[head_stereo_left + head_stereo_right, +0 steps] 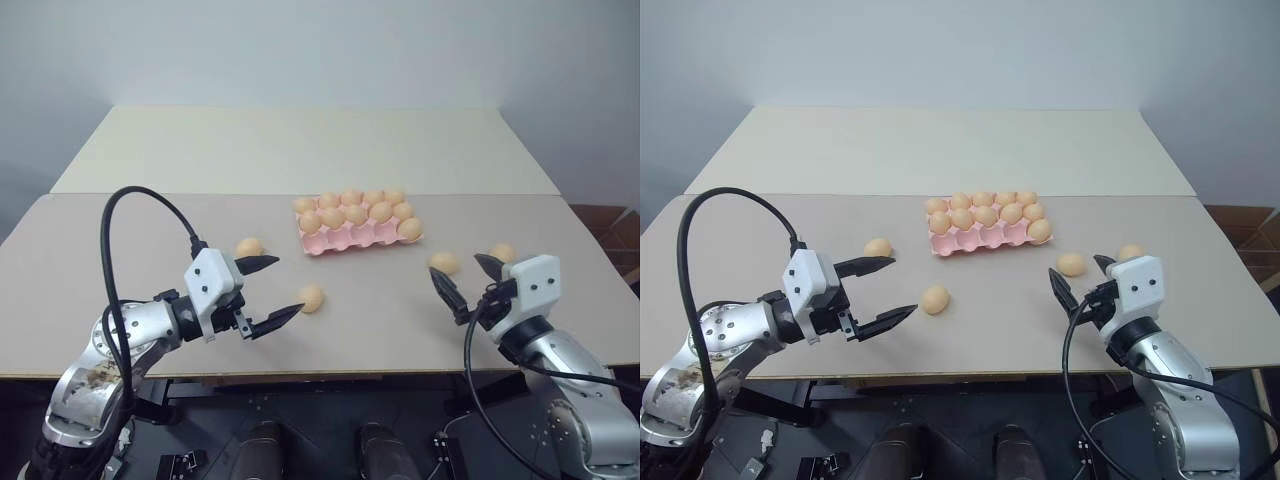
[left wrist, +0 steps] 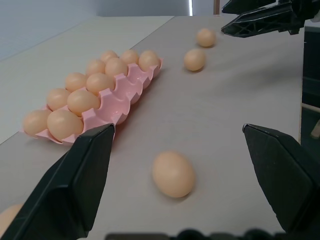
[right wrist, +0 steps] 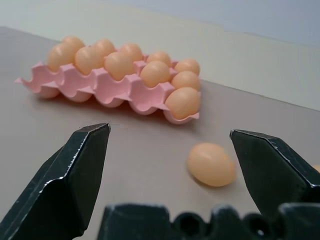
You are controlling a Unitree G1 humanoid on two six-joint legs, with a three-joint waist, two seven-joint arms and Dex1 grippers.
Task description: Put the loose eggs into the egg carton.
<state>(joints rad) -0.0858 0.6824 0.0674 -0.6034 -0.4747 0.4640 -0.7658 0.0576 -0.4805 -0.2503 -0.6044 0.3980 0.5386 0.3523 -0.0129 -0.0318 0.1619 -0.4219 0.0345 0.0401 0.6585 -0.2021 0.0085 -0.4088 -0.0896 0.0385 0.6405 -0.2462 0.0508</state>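
Note:
The pink egg carton (image 1: pixel 343 241) lies mid-table, with several eggs in its back rows and one in the front row's right end cup. Loose eggs rest on the table: one left of the carton (image 1: pixel 249 246), one in front of it (image 1: pixel 312 297), and two to its right (image 1: pixel 444 263) (image 1: pixel 503 252). My left gripper (image 1: pixel 287 286) hovers open just left of the front egg (image 2: pixel 173 173), which lies ahead between its fingers. My right gripper (image 1: pixel 456 265) is open and level, facing the nearer right egg (image 3: pixel 211 164) and the carton (image 3: pixel 100 82).
The brown table (image 1: pixel 120 260) meets a lighter beige table (image 1: pixel 250 145) behind the carton. Its front edge (image 1: pixel 350 372) runs just below both grippers. A black cable (image 1: pixel 108 230) loops above the left arm. The right gripper's fingers (image 2: pixel 260 17) show in the left wrist view.

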